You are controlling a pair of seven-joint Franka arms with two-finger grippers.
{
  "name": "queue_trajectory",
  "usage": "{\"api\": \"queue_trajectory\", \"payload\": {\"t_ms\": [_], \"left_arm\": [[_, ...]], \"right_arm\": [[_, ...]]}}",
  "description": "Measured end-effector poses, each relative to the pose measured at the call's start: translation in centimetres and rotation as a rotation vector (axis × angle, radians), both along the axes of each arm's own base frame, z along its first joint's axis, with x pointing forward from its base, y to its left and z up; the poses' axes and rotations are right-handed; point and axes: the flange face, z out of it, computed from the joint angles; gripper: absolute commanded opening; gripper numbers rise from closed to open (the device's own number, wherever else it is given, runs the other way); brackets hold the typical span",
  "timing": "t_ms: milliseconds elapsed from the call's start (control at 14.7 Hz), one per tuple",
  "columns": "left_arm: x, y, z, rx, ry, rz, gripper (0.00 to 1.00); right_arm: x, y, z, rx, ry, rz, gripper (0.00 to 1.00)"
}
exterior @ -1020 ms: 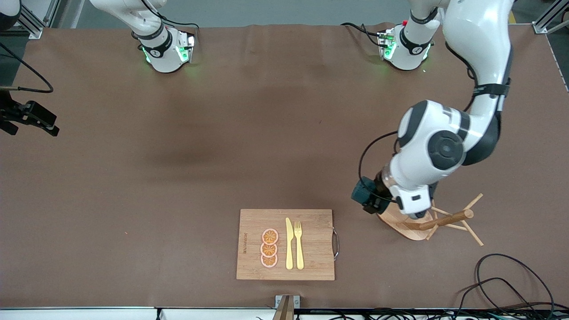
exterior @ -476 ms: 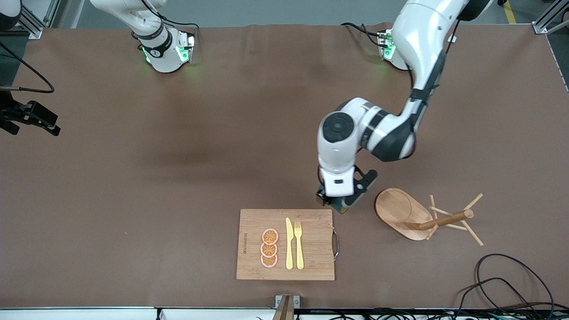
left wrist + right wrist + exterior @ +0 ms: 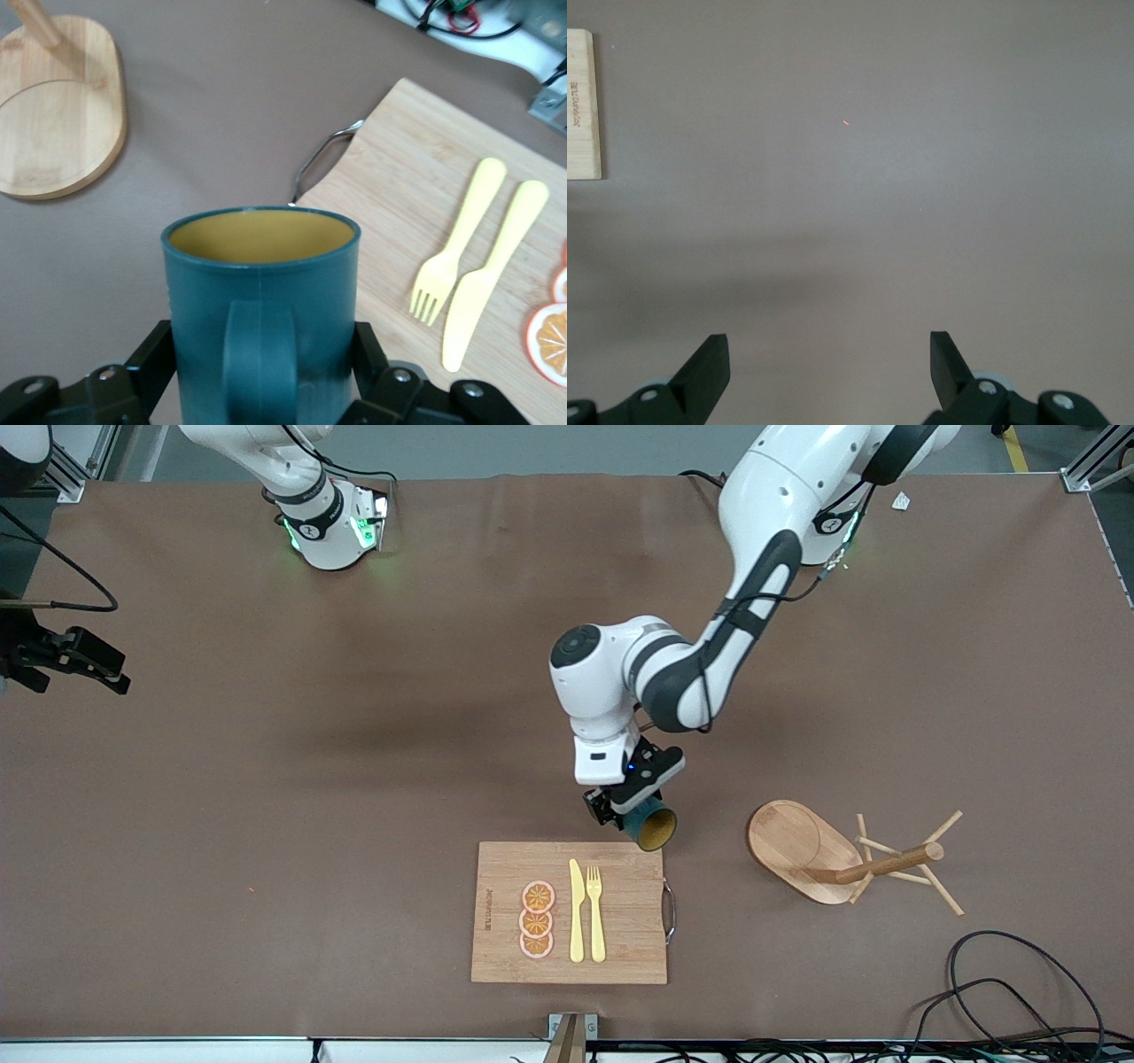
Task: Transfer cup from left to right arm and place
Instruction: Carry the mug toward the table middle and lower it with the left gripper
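1. Left tool [image 3: 631,808]: fingers [image 3: 151,359] pinch the cup [image 3: 648,825] from both sides, holding it in the air over the cutting board's [image 3: 569,912] corner nearest the left arm's end of the bench.
2. Cup, front view: dark teal, tipped so that its yellowish-tan inside faces the front camera.
3. Cup, left wrist view [image 3: 262,310]: the side handle faces the wrist camera, and the fingers press on the wall to either side of it.
4. Right tool [image 3: 830,367]: fingers spread wide, nothing between them, held over bare bench at the right arm's end; the right arm waits. In the front view this tool [image 3: 78,662] shows at the picture's edge.
5. Cutting board: wooden, lying flat near the bench [image 3: 266,779] edge closest to the front camera, with a metal handle [image 3: 670,910] on the side toward the left arm's end.
6. On the board: a yellow knife [image 3: 577,911] and a yellow fork [image 3: 595,912] lie side by side, and three orange slices [image 3: 537,919] in a row lie just beside the knife.
7. Wooden mug rack [image 3: 842,855]: oval base with a pegged post, lying toward the left arm's end, apart from the board.
8. Black cable [image 3: 1019,974]: looped on the bench near the corner at the left arm's end.
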Motion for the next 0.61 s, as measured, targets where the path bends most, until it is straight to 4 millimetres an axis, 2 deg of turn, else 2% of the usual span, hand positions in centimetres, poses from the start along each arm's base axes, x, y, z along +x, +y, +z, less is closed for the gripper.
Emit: {"api": "queue_trajectory", "payload": {"t_ms": [204,476,612], "left_arm": [[-2.9,-3.3,-3.0,0.022,-0.136,-0.039,0.64],[-8.2,-7.4,-4.6,0.093,-0.222,-0.097,0.64],[-10.9,-9.0,-6.3,0.117,-0.28,-0.107,0.64]], "right_arm": [[-0.2,0.0,-0.2,0.001,0.018,-0.001,1.0],[-0.1,0.0,-0.2,0.001,0.019,-0.001,1.0],[-0.1,-0.1,-0.3,0.001,0.02,-0.002,1.0]]}}
